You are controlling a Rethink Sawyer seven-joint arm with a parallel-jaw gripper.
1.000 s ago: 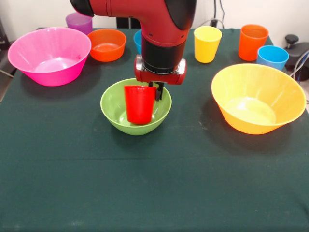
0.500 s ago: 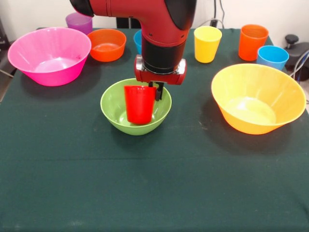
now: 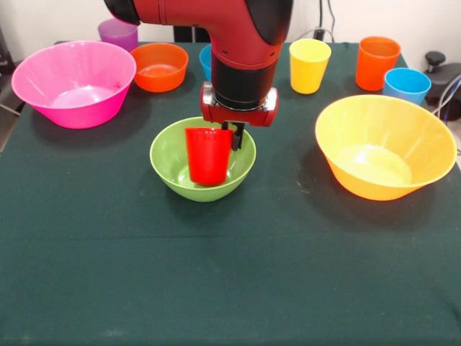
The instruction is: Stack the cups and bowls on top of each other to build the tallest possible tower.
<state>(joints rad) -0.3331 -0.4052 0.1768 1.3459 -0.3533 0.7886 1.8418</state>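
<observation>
A red cup (image 3: 208, 155) stands upright inside the lime green bowl (image 3: 166, 158) at the middle of the table. My gripper (image 3: 232, 138) hangs straight down from the red arm, right at the cup's upper right rim. The yellow-orange bowl (image 3: 385, 148) sits to the right. The pink bowl (image 3: 72, 83) sits at the left. At the back are a small orange bowl (image 3: 160, 66), a purple cup (image 3: 119, 32), a yellow cup (image 3: 310, 65), an orange cup (image 3: 377, 63) and a light blue cup (image 3: 406, 85). A blue bowl (image 3: 206, 61) peeks out behind the arm.
A dark green cloth (image 3: 230, 274) covers the table. Black gear and cables (image 3: 441, 72) lie past the right edge at the back.
</observation>
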